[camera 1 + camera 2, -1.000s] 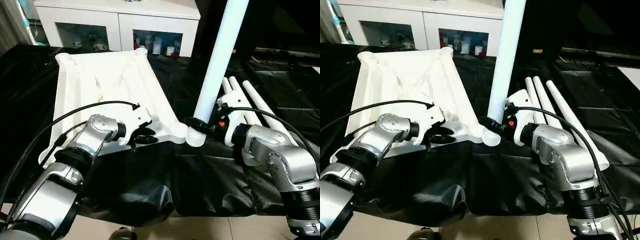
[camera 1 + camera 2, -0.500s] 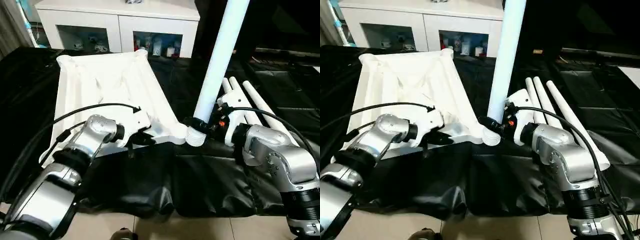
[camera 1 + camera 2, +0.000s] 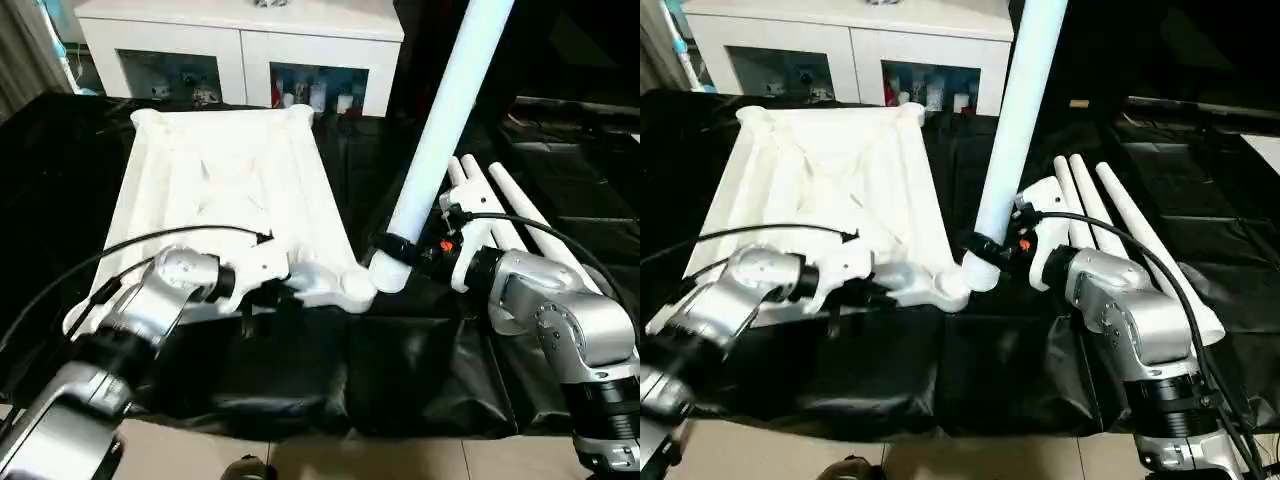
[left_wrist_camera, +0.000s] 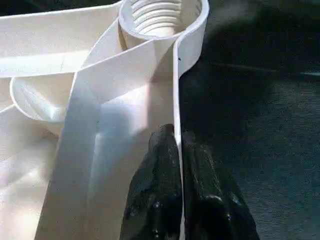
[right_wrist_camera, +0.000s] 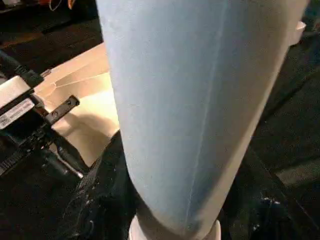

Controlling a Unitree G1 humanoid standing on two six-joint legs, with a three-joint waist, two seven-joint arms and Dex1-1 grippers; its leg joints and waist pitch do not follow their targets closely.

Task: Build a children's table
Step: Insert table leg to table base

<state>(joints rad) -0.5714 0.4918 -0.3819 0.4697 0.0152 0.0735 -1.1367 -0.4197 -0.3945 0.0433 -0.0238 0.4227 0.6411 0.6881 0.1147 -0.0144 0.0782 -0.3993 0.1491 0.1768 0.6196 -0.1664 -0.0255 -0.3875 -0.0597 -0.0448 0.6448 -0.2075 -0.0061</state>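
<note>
The white table top [image 3: 230,190] lies upside down on the black-covered work table. My left gripper [image 4: 178,150] is shut on its thin raised rim [image 4: 176,100], a short way from the near right corner socket [image 4: 162,15], whose threaded hole stands empty. My right gripper [image 3: 400,248] is shut on a long white leg [image 3: 445,110] near its lower end. The leg leans up and to the right, and its lower end is held in the air near that corner socket [image 3: 352,290]. In the right wrist view the leg [image 5: 200,100] stands between my black fingers [image 5: 100,200].
Three more white legs [image 3: 500,215] lie side by side on the black cover [image 3: 300,380] to the right, behind my right arm. A white glass-door cabinet [image 3: 240,50] stands beyond the table's far edge. The floor shows below the near edge.
My left gripper has shut on the table top's rim, and the top has turned a little, its near right corner coming nearer to me and its far edge going right. The held leg now leans further right, with its lower end hardly moved.
</note>
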